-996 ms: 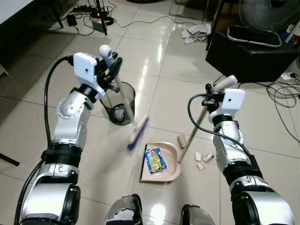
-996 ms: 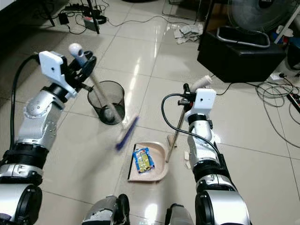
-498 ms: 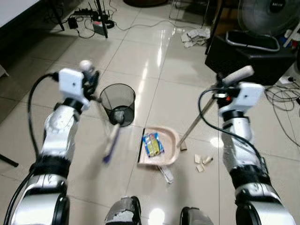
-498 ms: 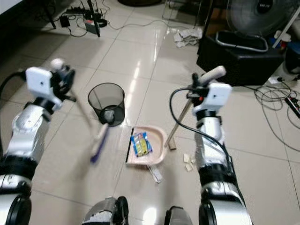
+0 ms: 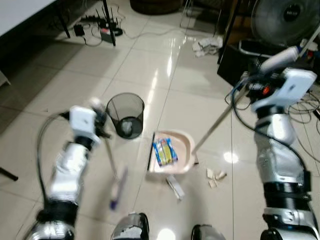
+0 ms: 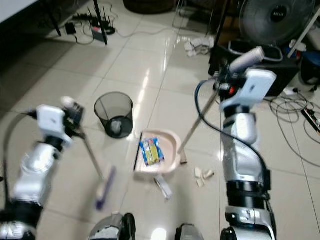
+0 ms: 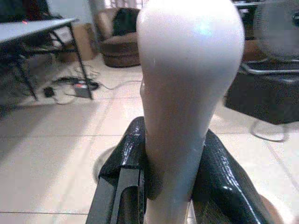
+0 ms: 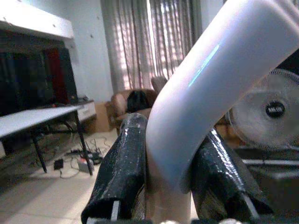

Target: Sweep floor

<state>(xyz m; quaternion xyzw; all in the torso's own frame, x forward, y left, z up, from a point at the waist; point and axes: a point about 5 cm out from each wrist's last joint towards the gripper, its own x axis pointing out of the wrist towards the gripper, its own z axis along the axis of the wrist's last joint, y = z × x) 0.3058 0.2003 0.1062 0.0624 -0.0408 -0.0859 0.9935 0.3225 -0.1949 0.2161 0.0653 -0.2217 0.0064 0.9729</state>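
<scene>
My left gripper (image 5: 98,116) is shut on the white top of a broom handle (image 7: 187,93). The broom's purple-bristled head (image 5: 118,189) rests low on the tiled floor at my left, blurred. My right gripper (image 5: 256,80) is shut on the white grip (image 8: 219,79) of the dustpan's long handle (image 5: 216,125). The beige dustpan (image 5: 183,159) is held just off the floor ahead of my feet with a blue and yellow wrapper (image 5: 164,151) inside it. A white scrap (image 5: 175,187) lies just in front of the pan. Small beige bits (image 5: 215,176) lie to its right.
A black mesh bin (image 5: 126,115) with crumpled paper inside stands left of the dustpan. A black box (image 5: 240,62) with a fan (image 5: 285,17) on it is at the far right, cables (image 5: 310,105) beside it. A power strip (image 5: 102,35) and table legs are far left.
The view has barely changed. My left arm swung the broom down and left, away from the dustpan. My right arm rose with the dustpan handle. A white scrap now lies before the pan.
</scene>
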